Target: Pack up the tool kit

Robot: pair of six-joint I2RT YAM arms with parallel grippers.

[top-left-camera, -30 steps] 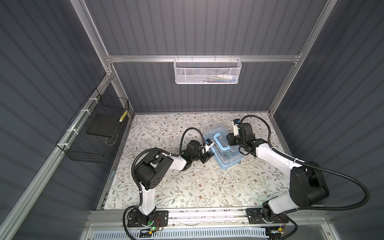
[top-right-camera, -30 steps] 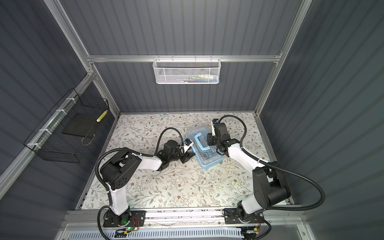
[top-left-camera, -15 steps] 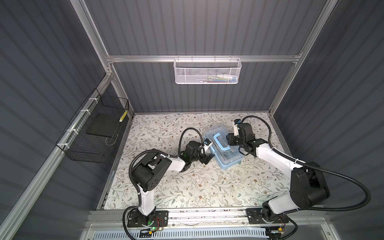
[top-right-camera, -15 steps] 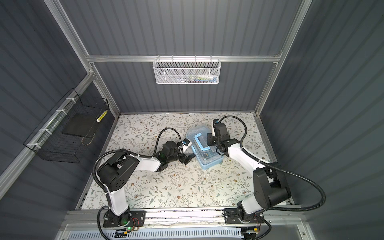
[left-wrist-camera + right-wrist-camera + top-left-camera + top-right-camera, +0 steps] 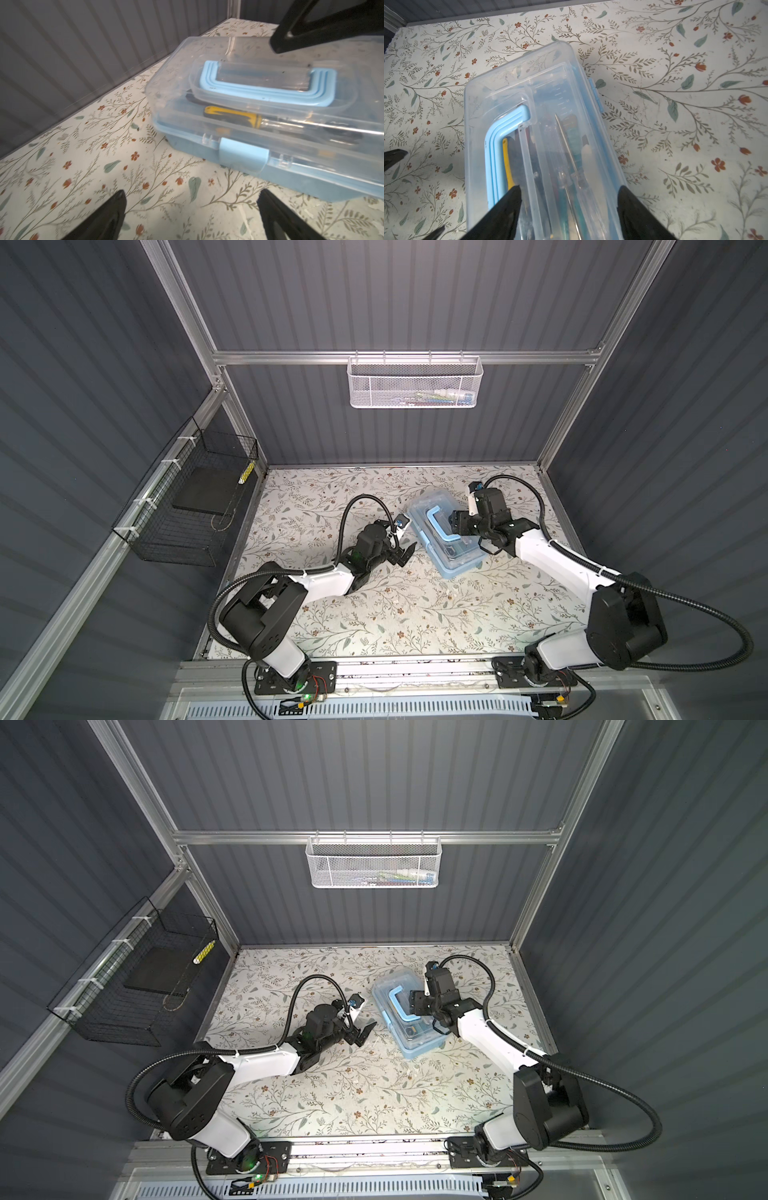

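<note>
A: Where is the tool box (image 5: 446, 539) sitting?
B: On the table (image 5: 374, 614), lid on, screwdrivers (image 5: 568, 143) lying inside.
A: Grippers?
B: The left gripper (image 5: 191, 208) is gaping empty beside it; the right gripper (image 5: 569, 193) is hanging spread above the lid, grasping nothing.

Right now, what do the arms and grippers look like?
left arm and right arm have white link shells and black joint housings; black ribbed cable hoses loop off each. left gripper and right gripper are black with tapered wedge fingers. No markings legible.
</note>
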